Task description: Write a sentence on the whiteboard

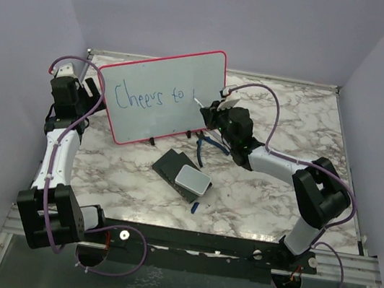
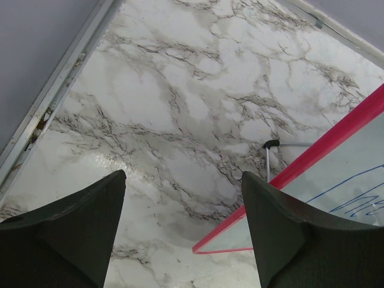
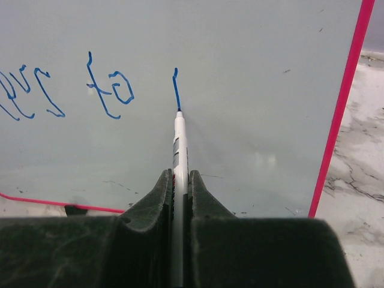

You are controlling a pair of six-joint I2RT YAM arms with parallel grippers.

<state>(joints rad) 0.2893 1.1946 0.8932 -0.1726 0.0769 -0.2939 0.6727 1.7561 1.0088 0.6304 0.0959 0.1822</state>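
The whiteboard (image 1: 163, 95) with a red-pink frame stands tilted at the back of the table. The sentence (image 1: 148, 95) so reads "Cheers to" in blue, with one short stroke after it (image 3: 175, 89). My right gripper (image 3: 180, 180) is shut on a white marker (image 3: 179, 141); its tip touches the board at the foot of that stroke. It also shows in the top view (image 1: 215, 111) at the board's right side. My left gripper (image 2: 183, 192) is open and empty beside the board's left corner (image 2: 207, 247), seen in the top view (image 1: 87, 91).
A dark block with a grey-white pad (image 1: 192, 179) lies in front of the board on the marble table (image 1: 273, 186). A small blue cap (image 1: 196, 207) lies near it. A black foot (image 2: 271, 144) props the board.
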